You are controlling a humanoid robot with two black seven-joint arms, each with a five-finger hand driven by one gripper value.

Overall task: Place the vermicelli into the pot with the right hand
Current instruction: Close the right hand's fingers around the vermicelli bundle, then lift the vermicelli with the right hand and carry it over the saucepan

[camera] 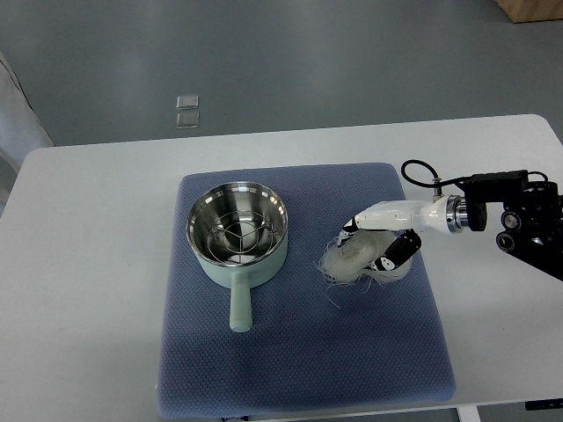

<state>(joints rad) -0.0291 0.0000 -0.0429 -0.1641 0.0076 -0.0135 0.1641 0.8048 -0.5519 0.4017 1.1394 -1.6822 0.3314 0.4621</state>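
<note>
A pale green pot [239, 242] with a steel inside and a wire rack in it stands on the blue mat [299, 352], its handle pointing toward me. A white bundle of vermicelli [348, 262] lies on the mat to the right of the pot. My right hand [376, 243] reaches in from the right edge and sits on the bundle with its fingers curled around the strands. The bundle still rests on the mat. The left arm does not show.
The mat lies on a white table [88, 264]. Two small clear squares [187, 110] lie on the grey floor beyond the table. A wooden box corner [537, 9] shows at the top right.
</note>
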